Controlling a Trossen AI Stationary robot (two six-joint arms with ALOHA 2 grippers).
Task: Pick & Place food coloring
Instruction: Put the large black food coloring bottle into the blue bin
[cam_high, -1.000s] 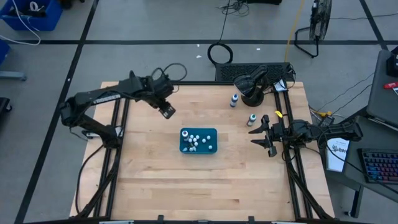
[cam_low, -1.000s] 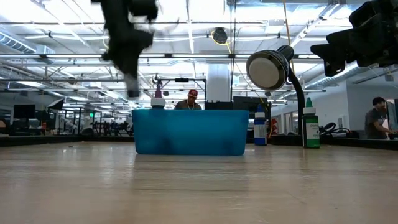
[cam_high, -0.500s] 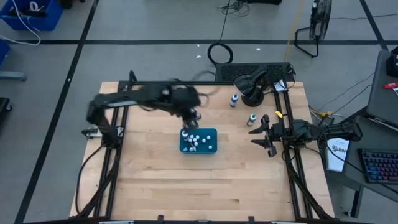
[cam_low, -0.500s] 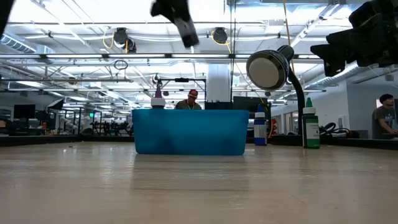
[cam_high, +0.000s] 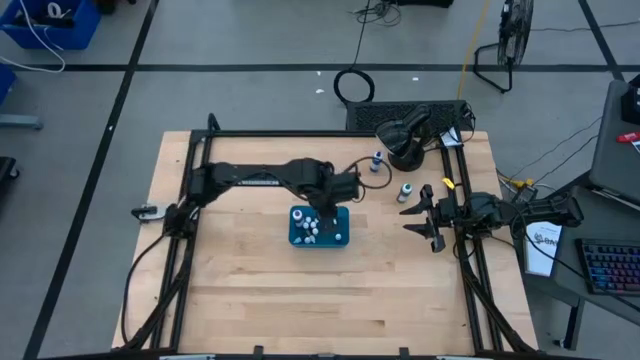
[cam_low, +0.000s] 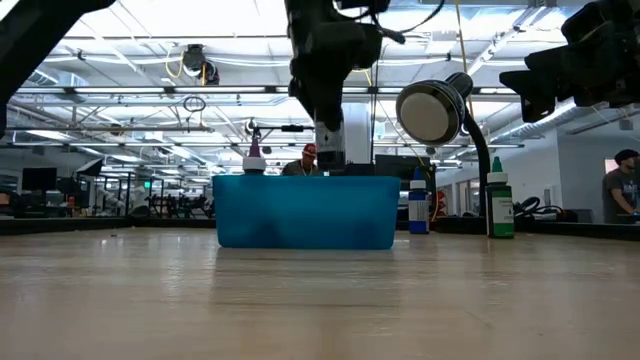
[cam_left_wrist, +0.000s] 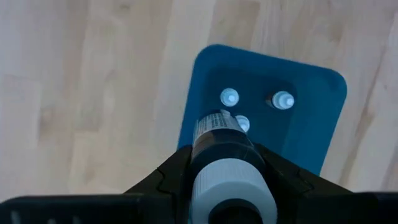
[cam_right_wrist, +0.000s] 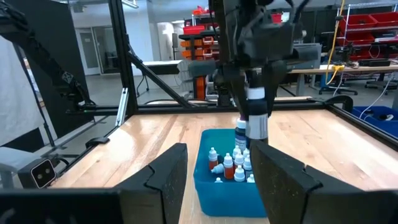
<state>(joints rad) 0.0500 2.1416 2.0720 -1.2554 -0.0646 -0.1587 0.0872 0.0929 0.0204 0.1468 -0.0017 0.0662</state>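
My left gripper (cam_high: 325, 203) hangs over the teal tray (cam_high: 343, 238) and is shut on a dark food coloring bottle (cam_left_wrist: 221, 134) with a white cap. Several tiny white-capped dropper bottles (cam_high: 313, 226) stand inside the tray; the right wrist view shows some of these small bottles (cam_right_wrist: 230, 165) as reddish. Two taller bottles, one blue (cam_high: 377, 160) and one green (cam_high: 405, 192), stand upright on the wood farther right. My right gripper (cam_high: 425, 215) waits open near the table's right edge, and its fingers frame the tray in its own view (cam_right_wrist: 221, 149). My left gripper pinches the dark bottle between its two fingers (cam_left_wrist: 177, 171) at the upper body, just below the white cap (cam_right_wrist: 255, 94). The fingers come from above, pointing down. The bottle hangs upright and lifted clear, its lower end (cam_right_wrist: 258, 132) just above the small bottles in the tray.
A black round lamp-like object with a cable (cam_high: 405, 140) sits at the far right corner, behind the two standing bottles. Black frame rails (cam_high: 465, 270) run along the table's left and right sides. Bare wood (cam_high: 300, 300) lies toward the near edge. People show in the room beyond.
My left arm has swung fast from the far-left part of the table toward the right and near side, ending over the teal tray. It has come down, so the bottle now hangs close above the tray. The right arm has kept still.
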